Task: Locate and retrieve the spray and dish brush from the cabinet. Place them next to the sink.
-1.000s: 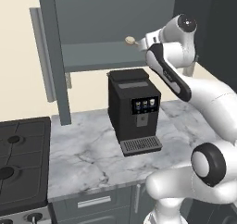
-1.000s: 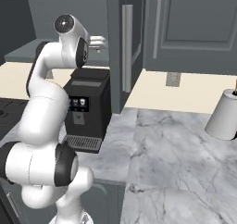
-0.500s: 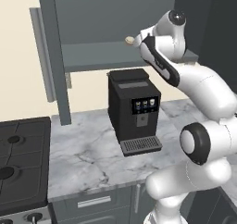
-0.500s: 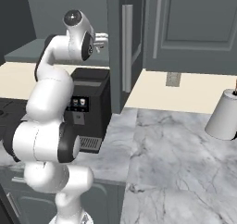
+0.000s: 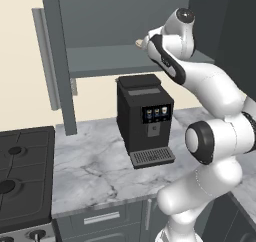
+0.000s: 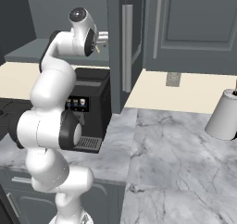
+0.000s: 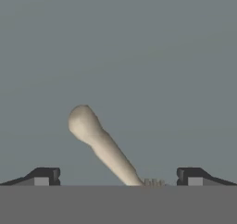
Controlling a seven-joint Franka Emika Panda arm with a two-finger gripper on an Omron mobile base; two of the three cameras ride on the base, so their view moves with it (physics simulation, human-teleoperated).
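Open gripper reaching into the cabinet, its fingertips either side of the brush on the shelf.

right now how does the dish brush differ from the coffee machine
The dish brush is a thin light tan stick with a rounded end; the coffee machine is a bulky black box. The dish brush lies flat on the grey shelf of the open cabinet, between the tips of the open hand; the coffee machine stands upright on the marble counter below. What they share: neither is held.
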